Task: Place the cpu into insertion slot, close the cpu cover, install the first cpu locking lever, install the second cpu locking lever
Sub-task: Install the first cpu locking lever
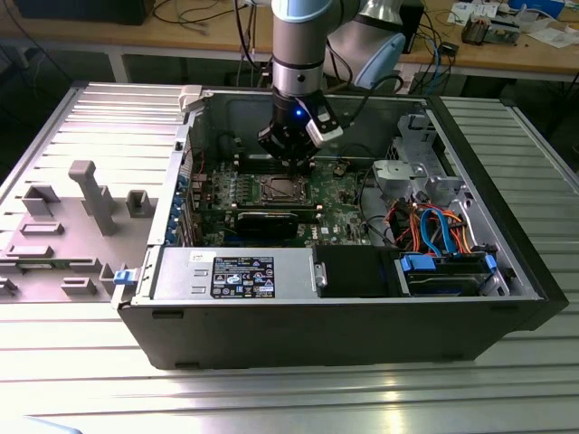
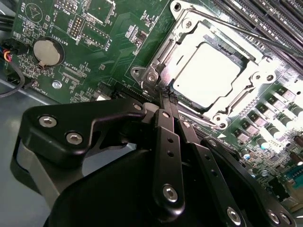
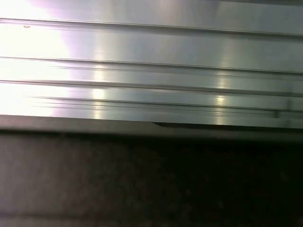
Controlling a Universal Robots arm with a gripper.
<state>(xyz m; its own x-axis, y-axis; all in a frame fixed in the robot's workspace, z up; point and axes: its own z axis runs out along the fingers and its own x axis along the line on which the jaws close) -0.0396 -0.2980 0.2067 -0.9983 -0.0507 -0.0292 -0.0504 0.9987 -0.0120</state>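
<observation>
Pincer pressed narrow, fingertips together and gripping nothing, tip set down at a corner of the cpu cover, beside a thin locking lever along the frame's edge. Cpu seated flat in the insertion slot, silver top showing through the cover's square window, cover lying closed over it. Green motherboard all around, with a round coin battery well apart from the socket. In the exterior view, pincer lowered into the open computer case, just above the socket, case resting on a ribbed metal desk.
</observation>
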